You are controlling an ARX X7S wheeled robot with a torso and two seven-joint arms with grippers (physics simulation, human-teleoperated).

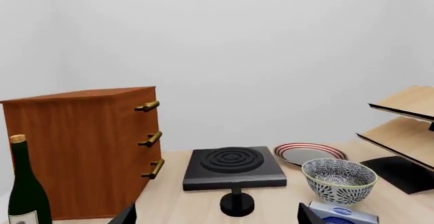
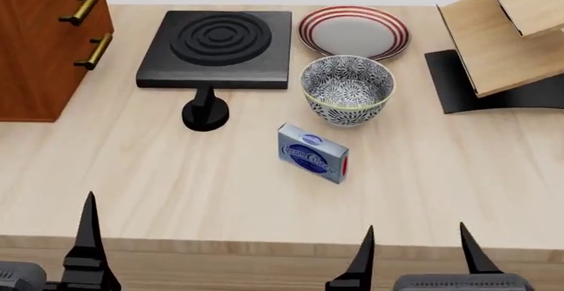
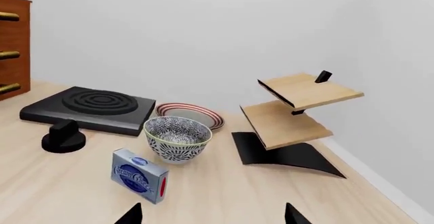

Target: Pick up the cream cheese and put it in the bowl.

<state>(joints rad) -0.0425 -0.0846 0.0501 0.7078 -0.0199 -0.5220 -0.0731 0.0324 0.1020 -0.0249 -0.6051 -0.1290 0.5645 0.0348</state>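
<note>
a pale wooden table [image 2: 176, 192] seen from above the robot's two arms. the cream cheese [image 2: 313, 152], a small blue box, stands on one long edge near the middle of the table, just in front of the bowl [image 2: 347, 90] and apart from it. the bowl is upright and looks empty, so it seems ready to receive the box. the right tool [image 2: 414, 255] hangs at the near table edge with its fingers spread wide and nothing between them, likely waiting to reach forward. of the left tool [image 2: 88, 238], both fingers are in view, spread wide open; it holds nothing. behind sit a black burner [image 2: 216, 50], a red-ringed plate [image 2: 352, 30] with nothing on it, a wooden cabinet [image 2: 39, 47] and a wooden rack [image 2: 502, 40].
</note>
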